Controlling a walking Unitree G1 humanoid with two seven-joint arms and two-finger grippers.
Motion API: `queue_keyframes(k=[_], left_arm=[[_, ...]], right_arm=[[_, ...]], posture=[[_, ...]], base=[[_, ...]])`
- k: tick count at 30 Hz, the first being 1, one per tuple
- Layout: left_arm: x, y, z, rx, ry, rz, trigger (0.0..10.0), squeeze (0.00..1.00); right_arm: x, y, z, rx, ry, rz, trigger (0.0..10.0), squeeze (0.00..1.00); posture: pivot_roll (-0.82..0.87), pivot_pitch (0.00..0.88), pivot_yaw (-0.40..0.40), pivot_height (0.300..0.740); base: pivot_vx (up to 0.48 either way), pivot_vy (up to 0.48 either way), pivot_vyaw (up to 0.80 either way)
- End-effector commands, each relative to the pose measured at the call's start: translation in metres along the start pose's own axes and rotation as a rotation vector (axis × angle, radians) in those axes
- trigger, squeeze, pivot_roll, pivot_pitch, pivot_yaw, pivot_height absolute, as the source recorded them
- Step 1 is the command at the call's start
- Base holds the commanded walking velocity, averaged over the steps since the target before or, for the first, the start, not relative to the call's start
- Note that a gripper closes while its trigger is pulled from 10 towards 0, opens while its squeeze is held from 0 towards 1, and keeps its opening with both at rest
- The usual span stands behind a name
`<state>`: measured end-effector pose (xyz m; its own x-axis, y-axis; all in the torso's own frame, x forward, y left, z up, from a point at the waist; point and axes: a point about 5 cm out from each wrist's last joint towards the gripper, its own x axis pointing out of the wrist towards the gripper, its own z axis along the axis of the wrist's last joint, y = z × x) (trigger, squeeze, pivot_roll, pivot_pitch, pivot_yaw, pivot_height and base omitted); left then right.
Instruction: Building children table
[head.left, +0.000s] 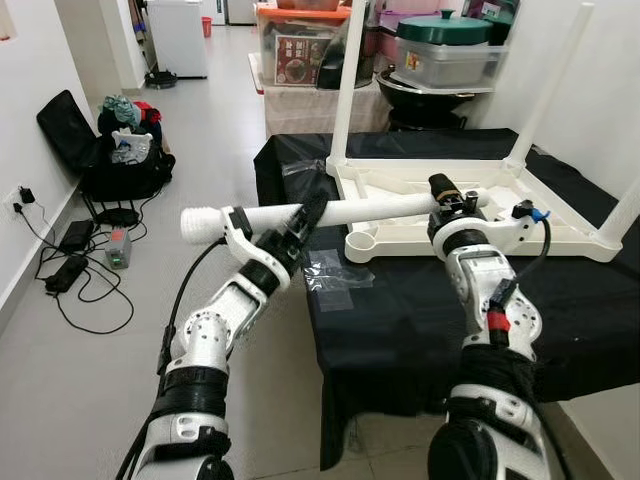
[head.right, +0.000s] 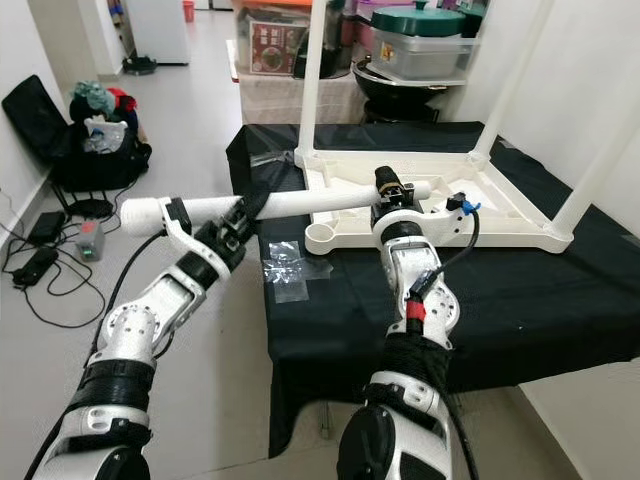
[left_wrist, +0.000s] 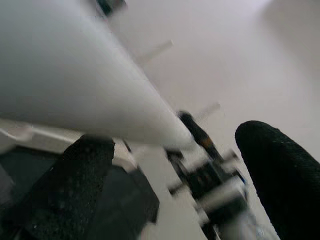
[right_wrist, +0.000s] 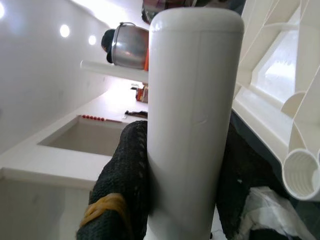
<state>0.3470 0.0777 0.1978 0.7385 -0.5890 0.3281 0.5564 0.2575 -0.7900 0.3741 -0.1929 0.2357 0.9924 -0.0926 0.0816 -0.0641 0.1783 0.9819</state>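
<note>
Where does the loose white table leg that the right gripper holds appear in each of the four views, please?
Left eye view: table leg lies level across the middle, left gripper to right gripper.
Right eye view: level, left of middle.
Left wrist view: blurred, upper left.
Right wrist view: upright, centre.
Shared landmark: upturned tabletop, beside the leg.

**Four cameras, one table leg**

Both head views look forward and down over the arms, sharing the table leg (head.left: 330, 211) and upturned table (head.right: 500, 200). Each wrist view looks along its own fingers, very near the leg, the left gripper (head.left: 300, 225) open beside it and the right gripper (head.left: 450, 200) around it.
</note>
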Motion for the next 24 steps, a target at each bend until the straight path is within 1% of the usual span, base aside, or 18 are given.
queue_keyframes(k=[1,2,5,6,7,8,9,10,11,12,13,16,18,19,20,21,23,24], left_arm=[[0.003,-0.014,0.003,0.022,0.008,-0.085,10.0,0.03],[-0.002,-0.017,-0.003,0.044,0.069,-0.127,10.0,0.0],[-0.002,-0.017,-0.003,0.044,0.069,-0.127,10.0,0.0],[-0.008,-0.02,-0.008,0.083,0.135,-0.169,10.0,0.0],[-0.008,-0.02,-0.008,0.083,0.135,-0.169,10.0,0.0],[-0.017,-0.024,-0.014,0.122,0.205,-0.22,10.0,0.0],[-0.017,-0.024,-0.014,0.122,0.205,-0.22,10.0,0.0],[-0.025,-0.026,-0.019,0.147,0.265,-0.256,10.0,0.0],[-0.025,-0.026,-0.019,0.147,0.265,-0.256,10.0,0.0],[-0.031,-0.028,-0.024,0.176,0.313,-0.278,10.0,0.0],[-0.031,-0.028,-0.024,0.176,0.313,-0.278,10.0,0.0],[-0.043,-0.027,-0.024,0.291,0.365,-0.279,10.0,0.0],[-0.047,-0.024,-0.019,0.46,0.382,-0.238,10.0,0.0],[-0.047,-0.024,-0.019,0.46,0.382,-0.238,10.0,0.0],[-0.045,-0.019,-0.016,0.561,0.37,-0.178,10.0,0.0],[-0.044,-0.015,-0.013,0.627,0.36,-0.138,10.0,0.0],[-0.044,-0.015,-0.013,0.627,0.36,-0.138,10.0,0.0],[-0.042,-0.011,-0.007,0.71,0.333,-0.072,10.0,0.0]], right_arm=[[0.0,-0.01,0.004,-0.008,-0.025,-0.055,0.0,0.0],[0.004,-0.009,0.02,-0.007,-0.091,-0.076,0.0,0.0],[0.004,-0.009,0.02,-0.007,-0.091,-0.076,0.0,0.0],[0.008,-0.007,0.038,-0.006,-0.165,-0.1,0.0,0.0],[0.008,-0.007,0.038,-0.006,-0.165,-0.1,0.0,0.0],[0.01,-0.003,0.06,-0.009,-0.248,-0.126,0.0,0.0],[0.01,-0.003,0.06,-0.009,-0.248,-0.126,0.0,0.0],[0.011,0.0,0.079,-0.009,-0.317,-0.146,0.0,0.0],[0.011,0.0,0.079,-0.009,-0.317,-0.146,0.0,0.0],[0.011,0.003,0.095,-0.009,-0.374,-0.162,0.0,0.0],[0.011,0.003,0.095,-0.009,-0.374,-0.162,0.0,0.0],[0.005,0.013,0.132,-0.033,-0.497,-0.175,0.0,0.0],[0.005,0.029,0.14,-0.154,-0.497,-0.104,0.0,0.0],[0.005,0.029,0.14,-0.154,-0.497,-0.104,0.0,0.0],[0.005,0.041,0.139,-0.298,-0.484,-0.04,0.0,0.0],[0.005,0.049,0.137,-0.397,-0.471,0.003,0.0,0.0],[0.005,0.049,0.137,-0.397,-0.471,0.003,0.0,0.0],[0.006,0.057,0.13,-0.541,-0.442,0.06,0.0,0.0]], posture=[[0.04,0.0,-0.074,0.74],[0.04,0.0,-0.074,0.74],[0.04,0.0,-0.074,0.74],[0.05,0.0,-0.076,0.74],[0.05,0.0,-0.076,0.74],[0.04,0.0,-0.073,0.74],[0.04,0.0,-0.073,0.74],[0.05,0.0,-0.074,0.74],[0.05,0.0,-0.074,0.74],[0.05,0.0,-0.074,0.74],[0.05,0.0,-0.074,0.74],[0.05,0.0,-0.077,0.74],[0.05,0.0,-0.078,0.74],[0.05,0.0,-0.078,0.74],[0.06,0.0,-0.08,0.74],[0.06,0.0,-0.08,0.74],[0.06,0.0,-0.08,0.74],[0.06,0.0,-0.08,0.74]], base=[[0.0,0.0,0.0],[0.0,0.0,0.0],[0.0,0.0,0.0],[0.0,0.0,0.0],[0.0,0.0,0.0],[0.0,0.0,0.0],[0.0,0.0,0.0],[0.0,0.0,0.0],[0.0,0.0,0.0],[0.0,0.0,0.0],[0.0,0.0,0.0],[0.0,0.0,0.0],[0.0,0.0,0.0],[0.0,0.0,0.0],[0.0,0.0,0.0],[0.0,0.0,0.0],[0.0,0.0,0.0],[0.0,0.0,0.0]])
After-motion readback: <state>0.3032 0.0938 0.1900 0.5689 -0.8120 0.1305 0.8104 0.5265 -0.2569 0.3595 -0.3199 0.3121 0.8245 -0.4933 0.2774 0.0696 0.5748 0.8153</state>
